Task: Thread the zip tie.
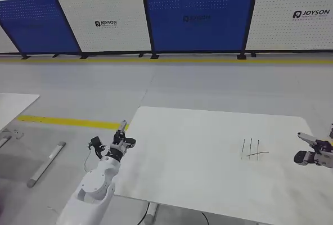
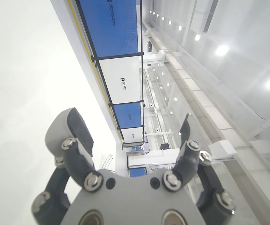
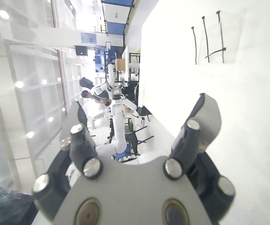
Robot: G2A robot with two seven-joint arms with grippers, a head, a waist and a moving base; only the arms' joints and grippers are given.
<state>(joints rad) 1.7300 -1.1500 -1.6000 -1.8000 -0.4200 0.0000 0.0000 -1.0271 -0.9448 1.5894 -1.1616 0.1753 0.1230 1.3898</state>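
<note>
Reading the table (image 1: 194, 169) in the top view as a clock face, the zip ties (image 1: 251, 149) lay flat on the white top out toward 3 o'clock, short of that edge. 3 of them lay side by side, nearly parallel, along the 12-to-6 line. A 4th tie (image 1: 260, 152) lay slanted across their 6 o'clock ends. In the right wrist view the zip ties (image 3: 206, 39) showed as thin black strips with small heads at one end, and the 4th tie (image 3: 215, 53) crossed 2 of them.

The left gripper (image 1: 122, 130) stood at the table's 9 o'clock edge, pointing toward 12 o'clock, well apart from the ties. Its own wrist view showed the left gripper (image 2: 130, 120) released, fingers spread wide with nothing between them, and the zip ties (image 2: 108, 159) small and far off across the table top.

The right gripper (image 1: 301, 146) hung at the 3 o'clock edge, pointing toward 9 o'clock, near the ties but not touching them. In its wrist view the right gripper (image 3: 140, 101) was likewise released and empty.

Beyond the 12 o'clock edge, a yellow line (image 1: 166, 59) ran along the floor in front of blue and white panels (image 1: 197, 22).
</note>
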